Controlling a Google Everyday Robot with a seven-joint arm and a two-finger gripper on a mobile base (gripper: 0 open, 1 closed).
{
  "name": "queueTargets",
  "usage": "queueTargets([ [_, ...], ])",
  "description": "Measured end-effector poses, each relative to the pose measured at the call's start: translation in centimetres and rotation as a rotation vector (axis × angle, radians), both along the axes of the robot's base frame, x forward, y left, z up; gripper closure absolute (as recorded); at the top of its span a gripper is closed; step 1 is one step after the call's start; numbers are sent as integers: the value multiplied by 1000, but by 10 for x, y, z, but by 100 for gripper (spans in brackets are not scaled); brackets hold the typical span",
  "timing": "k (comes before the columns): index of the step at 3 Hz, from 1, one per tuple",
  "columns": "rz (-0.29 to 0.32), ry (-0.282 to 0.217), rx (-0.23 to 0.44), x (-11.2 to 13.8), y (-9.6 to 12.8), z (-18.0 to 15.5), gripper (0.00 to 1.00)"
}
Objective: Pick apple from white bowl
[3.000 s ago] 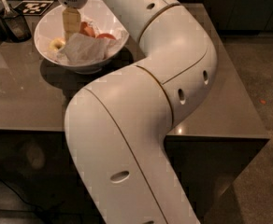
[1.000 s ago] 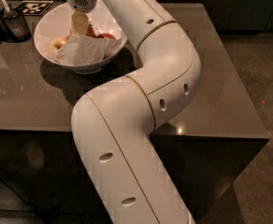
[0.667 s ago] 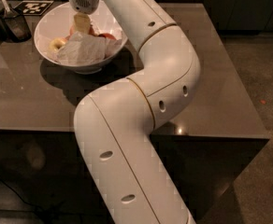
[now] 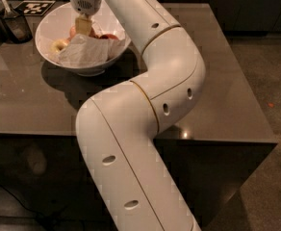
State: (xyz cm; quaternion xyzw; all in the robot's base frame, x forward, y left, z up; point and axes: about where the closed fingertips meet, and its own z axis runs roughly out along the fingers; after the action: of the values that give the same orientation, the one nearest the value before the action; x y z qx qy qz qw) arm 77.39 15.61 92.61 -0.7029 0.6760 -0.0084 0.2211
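Note:
The white bowl (image 4: 49,20) stands at the far left of the dark table and is lined with crumpled white paper (image 4: 85,52). Parts of the reddish-pink apple (image 4: 107,36) show at the bowl's far side, behind the gripper. A paler yellow apple (image 4: 59,45) lies at the bowl's left side. My gripper (image 4: 83,25) hangs down at a slant into the bowl from the white arm, right over the reddish apple, whose middle it hides.
The white arm (image 4: 150,95) sweeps from bottom centre up across the dark glossy table (image 4: 203,71). A dark container with a utensil (image 4: 10,20) stands left of the bowl. A black-and-white marker tag (image 4: 34,7) lies behind it. The table's right and front edges drop to the floor.
The arm's elbow has swung left and the wrist has shifted slightly right over the bowl. The gripper stays down inside the bowl but a little lower than before.

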Motion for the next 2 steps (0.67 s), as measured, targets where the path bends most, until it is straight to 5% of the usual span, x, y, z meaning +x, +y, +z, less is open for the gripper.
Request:
queueTargets([
  [2,0,0,0,0,0,0,88],
])
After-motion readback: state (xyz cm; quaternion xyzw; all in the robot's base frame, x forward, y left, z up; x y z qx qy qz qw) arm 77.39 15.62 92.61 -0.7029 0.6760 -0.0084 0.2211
